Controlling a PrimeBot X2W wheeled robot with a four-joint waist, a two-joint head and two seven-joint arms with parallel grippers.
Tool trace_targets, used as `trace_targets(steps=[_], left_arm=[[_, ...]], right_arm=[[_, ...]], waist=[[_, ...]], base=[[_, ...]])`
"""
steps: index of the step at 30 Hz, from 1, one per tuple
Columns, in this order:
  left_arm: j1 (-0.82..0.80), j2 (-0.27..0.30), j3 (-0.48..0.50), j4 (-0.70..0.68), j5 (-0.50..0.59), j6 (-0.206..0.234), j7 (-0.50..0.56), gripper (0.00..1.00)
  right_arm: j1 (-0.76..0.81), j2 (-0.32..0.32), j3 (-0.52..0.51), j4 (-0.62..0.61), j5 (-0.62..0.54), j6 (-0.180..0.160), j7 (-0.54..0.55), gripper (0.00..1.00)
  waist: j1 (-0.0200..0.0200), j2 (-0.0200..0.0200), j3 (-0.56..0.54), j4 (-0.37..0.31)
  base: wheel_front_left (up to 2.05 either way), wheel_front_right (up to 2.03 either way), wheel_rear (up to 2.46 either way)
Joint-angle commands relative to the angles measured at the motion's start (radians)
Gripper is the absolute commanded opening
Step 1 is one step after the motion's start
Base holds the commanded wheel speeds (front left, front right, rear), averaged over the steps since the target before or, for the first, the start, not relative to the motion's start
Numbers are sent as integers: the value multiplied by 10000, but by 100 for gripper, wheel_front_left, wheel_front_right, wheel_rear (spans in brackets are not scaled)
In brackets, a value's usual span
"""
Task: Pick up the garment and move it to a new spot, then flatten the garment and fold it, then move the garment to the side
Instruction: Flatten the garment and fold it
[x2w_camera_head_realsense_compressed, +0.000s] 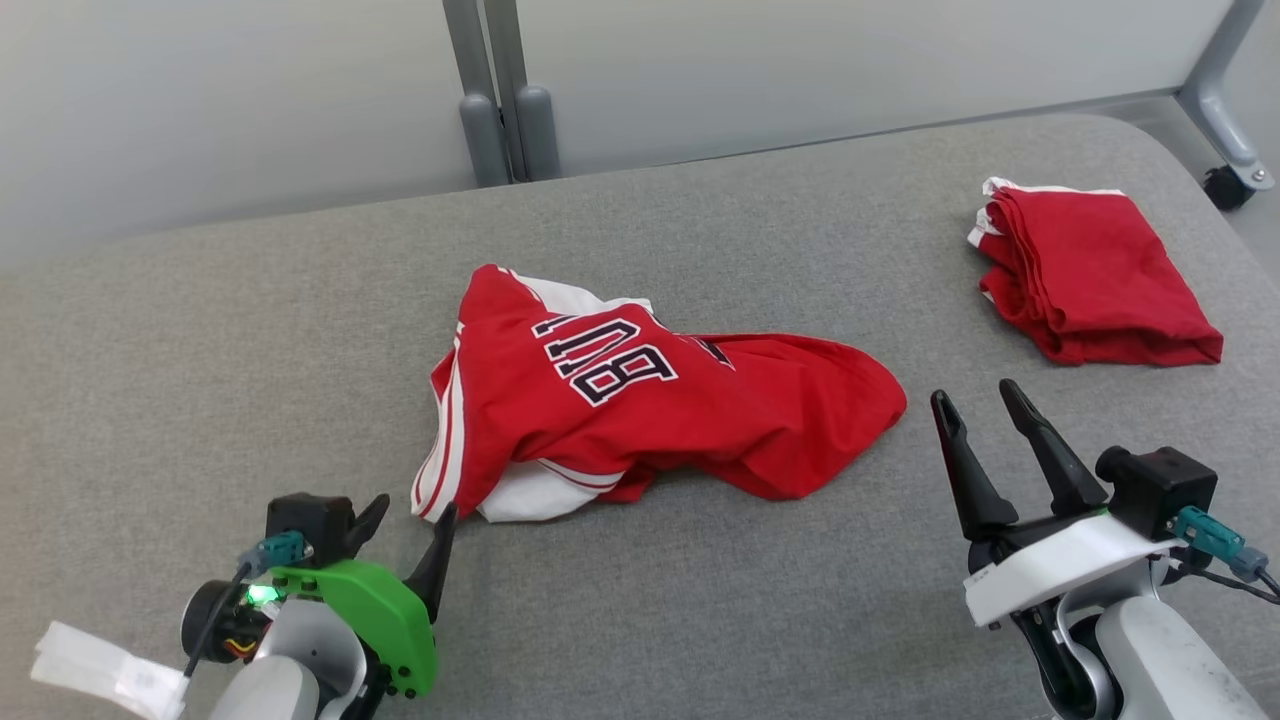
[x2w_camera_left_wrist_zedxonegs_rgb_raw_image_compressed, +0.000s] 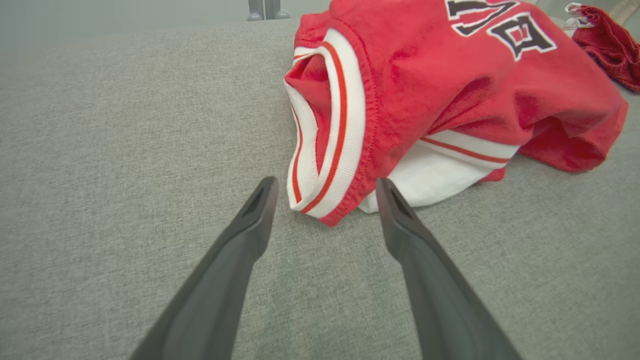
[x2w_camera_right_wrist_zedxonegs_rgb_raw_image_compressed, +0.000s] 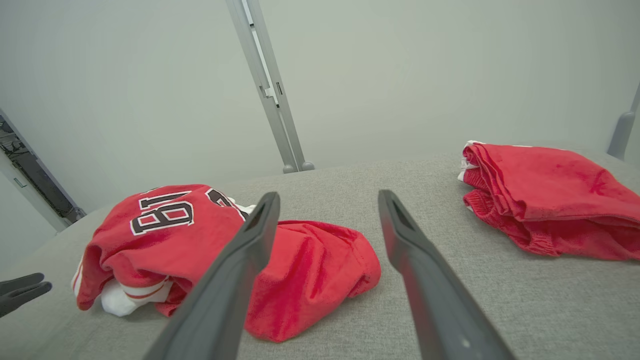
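A crumpled red garment (x2w_camera_head_realsense_compressed: 640, 400) with white trim and dark lettering lies in a heap mid-table. In the left wrist view its striped white-and-red edge (x2w_camera_left_wrist_zedxonegs_rgb_raw_image_compressed: 330, 135) sits just beyond my fingertips. My left gripper (x2w_camera_head_realsense_compressed: 412, 515) stands open at the garment's near left corner, nothing between its fingers (x2w_camera_left_wrist_zedxonegs_rgb_raw_image_compressed: 250, 220). My right gripper (x2w_camera_head_realsense_compressed: 975, 400) is open to the right of the heap, above the table, holding nothing. From the right wrist the garment (x2w_camera_right_wrist_zedxonegs_rgb_raw_image_compressed: 200, 240) lies left of and partly behind my left finger (x2w_camera_right_wrist_zedxonegs_rgb_raw_image_compressed: 250, 240).
A second red garment (x2w_camera_head_realsense_compressed: 1090, 275), folded, rests at the table's far right (x2w_camera_right_wrist_zedxonegs_rgb_raw_image_compressed: 555, 195). The grey fabric table (x2w_camera_head_realsense_compressed: 200, 380) spreads wide on the left. Grey frame posts (x2w_camera_head_realsense_compressed: 505, 100) stand behind the far edge, and a castor leg (x2w_camera_head_realsense_compressed: 1225, 130) at the back right.
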Motion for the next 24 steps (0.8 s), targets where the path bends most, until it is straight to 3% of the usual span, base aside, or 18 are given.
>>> trace_targets(steps=[1, 9, 10, 12, 13, 20, 24], left_arm=[[-330, 126, -39, 218, -69, -68, 154, 100], [-1285, 328, -618, 1573, -217, -227, 519, 100], [-1356, 322, -669, 1614, -265, -239, 448, 89], [-1441, 405, -811, 1652, -356, -255, 329, 10], [-1464, 452, -922, 1613, -420, -262, 349, 0], [-1750, 1138, -1484, 45, -1315, -280, 1092, 0], [-2437, 1905, -1383, -1414, -2079, -281, 2146, 0]], right_arm=[[-170, -12, 11, 7, 25, -11, -26, 100], [-428, 104, -27, 101, 31, -11, -26, 100], [-418, 117, -44, 116, 30, -11, -26, 100], [-398, 146, -78, 122, 14, -11, -26, 100], [-381, 157, -98, 117, 0, -11, -26, 100], [-354, 180, -164, 76, -56, -11, -26, 100], [-478, 129, -175, 11, -56, -11, -26, 100]], waist=[[0, 0, 427, -361], [0, 0, 758, -729], [0, 0, 756, -740], [0, 0, 741, -747], [0, 0, 734, -744], [0, 0, 694, -728], [0, 0, 855, -790]], base=[[0, 0, 0], [0, 0, 0], [0, 0, 0], [0, 0, 0], [0, 0, 0], [0, 0, 0], [0, 0, 0]])
